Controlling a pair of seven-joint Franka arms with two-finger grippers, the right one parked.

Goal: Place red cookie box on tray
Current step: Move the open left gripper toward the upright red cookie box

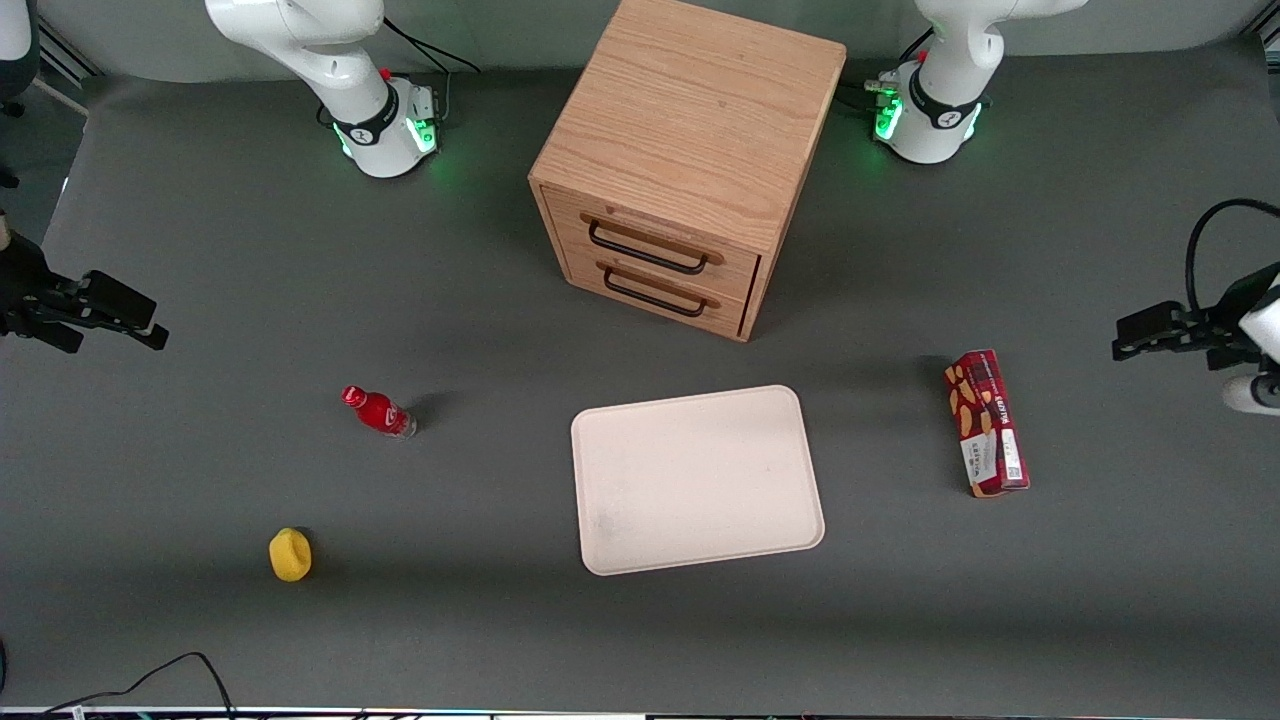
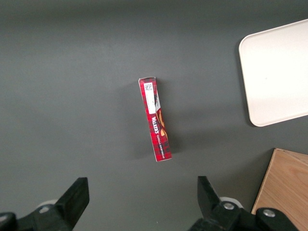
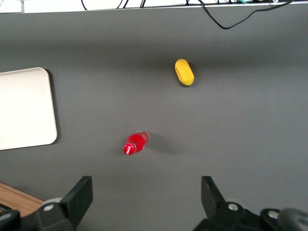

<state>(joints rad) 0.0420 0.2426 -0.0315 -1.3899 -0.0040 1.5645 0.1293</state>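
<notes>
The red cookie box (image 1: pixel 986 423) (image 2: pixel 155 119) lies flat on the grey table, toward the working arm's end, apart from the tray. The tray (image 1: pixel 697 480) (image 2: pixel 276 72) is a cream-white rectangle in front of the drawer cabinet, with nothing on it; it also shows in the right wrist view as tray (image 3: pixel 24 108). My left gripper (image 1: pixel 1140 335) (image 2: pixel 142 187) hangs well above the table, out past the box at the working arm's end. It is open and holds nothing. The box shows whole between and ahead of its fingers.
A wooden two-drawer cabinet (image 1: pixel 680 170) (image 2: pixel 284 187) stands farther from the front camera than the tray. A small red bottle (image 1: pixel 379 411) (image 3: pixel 134 143) and a yellow object (image 1: pixel 290 554) (image 3: pixel 184 72) lie toward the parked arm's end.
</notes>
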